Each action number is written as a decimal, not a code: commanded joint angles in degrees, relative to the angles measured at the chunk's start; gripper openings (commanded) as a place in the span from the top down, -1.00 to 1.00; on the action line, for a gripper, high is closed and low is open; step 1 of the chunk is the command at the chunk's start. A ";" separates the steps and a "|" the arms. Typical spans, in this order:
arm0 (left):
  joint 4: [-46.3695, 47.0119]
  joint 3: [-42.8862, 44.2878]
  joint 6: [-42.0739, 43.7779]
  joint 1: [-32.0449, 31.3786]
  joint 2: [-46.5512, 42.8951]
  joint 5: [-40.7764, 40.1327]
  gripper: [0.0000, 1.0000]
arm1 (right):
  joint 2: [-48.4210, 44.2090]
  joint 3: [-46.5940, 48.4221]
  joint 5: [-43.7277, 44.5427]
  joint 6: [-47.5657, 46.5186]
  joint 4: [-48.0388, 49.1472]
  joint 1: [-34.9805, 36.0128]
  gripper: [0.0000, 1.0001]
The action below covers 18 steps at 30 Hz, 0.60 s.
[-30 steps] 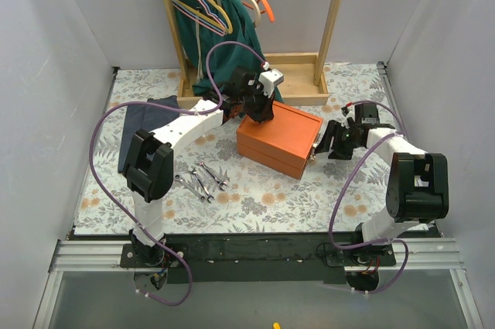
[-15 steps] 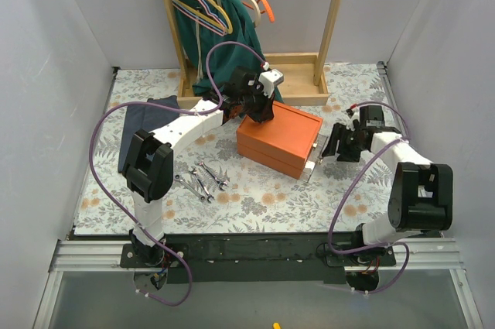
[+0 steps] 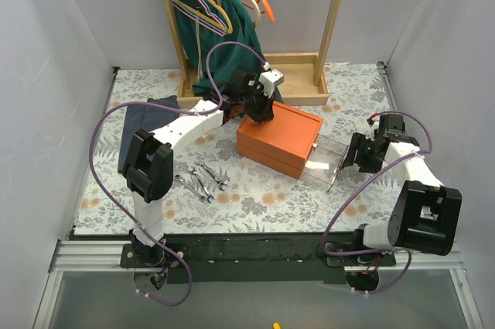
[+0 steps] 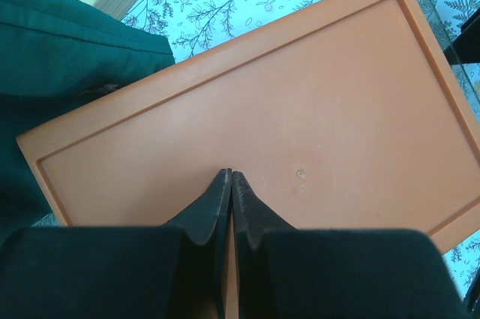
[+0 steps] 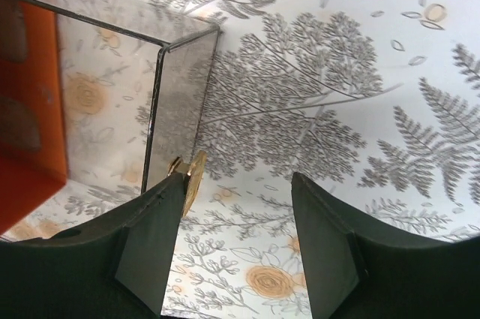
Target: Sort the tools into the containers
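Flowered table [image 3: 255, 190]: my left pincer [image 4: 230, 178], closed, steadies the orange box [image 3: 280, 140] while my right pincer [image 5: 238, 184], wide, hovers at its open drawer [image 3: 329, 163]

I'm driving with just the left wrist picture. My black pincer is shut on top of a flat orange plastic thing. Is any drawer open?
Observer: Yes. A clear plastic drawer sticks out of the flat orange plastic box on the right arm's side.
Operator: Where are the tools?
Observer: The thin silver wrenches lie on the flowery tablecloth, in front of the box and to its left.
Operator: What's the other pincer doing?
Observer: The right pincer is open, right beside the drawer's front corner.
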 commanded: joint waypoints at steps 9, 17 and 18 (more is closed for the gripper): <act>10.14 -12.42 2.22 1.93 -23.14 -8.12 -0.18 | -8.27 5.06 -10.32 -4.81 -1.98 -3.27 -0.36; 8.61 -32.35 14.41 8.86 -43.82 -7.35 -0.66 | -11.97 9.90 -18.17 -9.81 0.04 -3.35 -0.42; 7.20 -33.32 16.71 10.35 -44.61 -4.46 -0.66 | -12.84 10.60 -18.08 -10.60 0.22 -3.27 -0.42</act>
